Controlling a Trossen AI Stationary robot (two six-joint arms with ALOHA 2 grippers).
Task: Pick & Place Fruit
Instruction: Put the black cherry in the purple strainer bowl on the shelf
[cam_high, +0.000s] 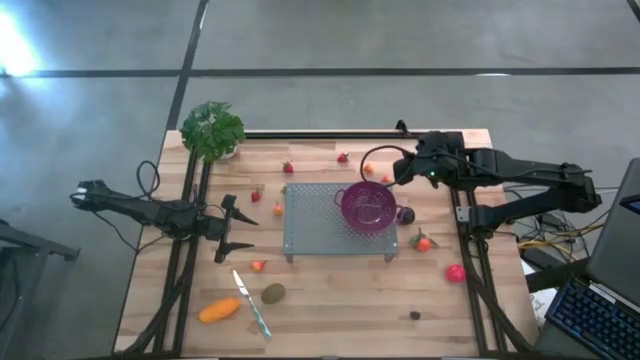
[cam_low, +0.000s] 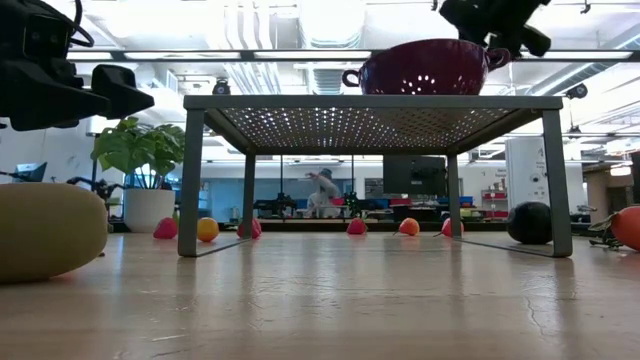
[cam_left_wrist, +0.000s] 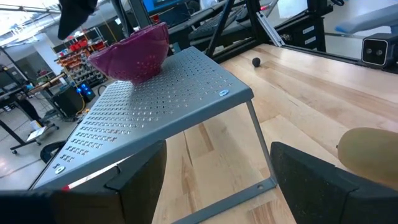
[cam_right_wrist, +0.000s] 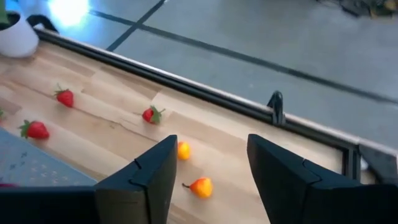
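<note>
A purple colander (cam_high: 368, 207) sits on a grey perforated stand (cam_high: 320, 235) at mid-table. Fruit lies scattered on the wood: strawberries (cam_high: 288, 167) and small orange pieces (cam_right_wrist: 200, 186) at the far side, a dark round one (cam_high: 407, 214) by the stand, a pink-red ball (cam_high: 455, 272), a brown-green oval (cam_high: 273, 293) and an elongated orange one (cam_high: 219, 311). My right gripper (cam_high: 402, 175) hangs open just beyond the colander's far right rim, high above the table, nothing between its fingers (cam_right_wrist: 155, 168). My left gripper (cam_high: 240, 232) waits open left of the stand.
A slim knife (cam_high: 252, 302) lies at the near left between the oval and the orange fruit. A potted plant (cam_high: 212, 130) stands at the far left corner. A black rail (cam_right_wrist: 249, 106) runs along the table's far edge.
</note>
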